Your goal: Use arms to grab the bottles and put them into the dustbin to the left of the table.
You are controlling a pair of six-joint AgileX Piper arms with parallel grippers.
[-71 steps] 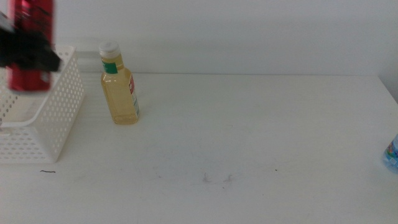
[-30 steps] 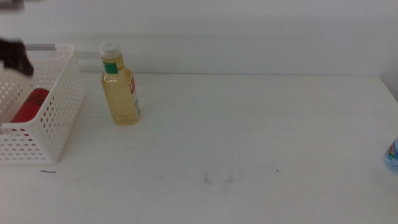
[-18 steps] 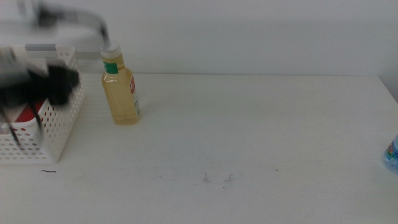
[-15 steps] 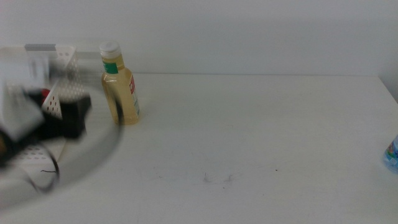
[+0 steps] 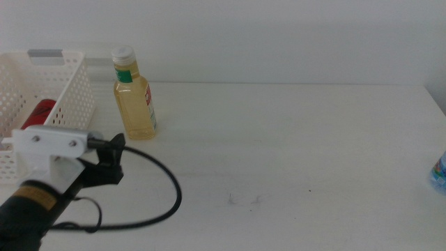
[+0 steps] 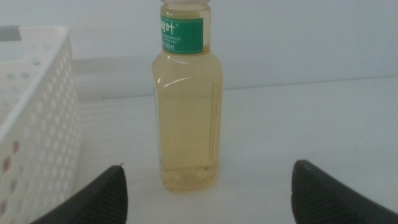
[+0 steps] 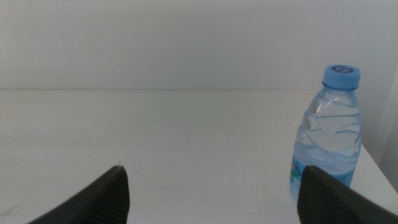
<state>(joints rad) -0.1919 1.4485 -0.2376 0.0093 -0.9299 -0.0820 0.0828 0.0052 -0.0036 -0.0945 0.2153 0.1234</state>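
The yellowish white-capped bottle [image 5: 134,97] stands upright at the back left of the table [image 5: 279,139], just right of the dustbin [image 5: 70,84]. A red can [image 5: 38,113] lies inside the dustbin. My left gripper [image 5: 113,159] is low in front of the dustbin, a short way from the yellowish bottle [image 6: 186,118]. The left gripper [image 6: 208,199] is open and empty, its jaws wide apart and lined up with the bottle, still short of it. A clear blue-capped bottle [image 7: 326,134] stands at the table's right edge [image 5: 439,174], and my open, empty right gripper [image 7: 211,199] faces it from a distance.
The white perforated dustbin wall [image 6: 37,124] is close beside the yellowish bottle. A black cable [image 5: 164,202] loops from the left arm over the tabletop. Small dark scuff marks [image 5: 244,200] dot the front middle of the table.
The left gripper let go of the red can, which now lies in the dustbin. The left arm then swung down from above the dustbin to the table in front of it.
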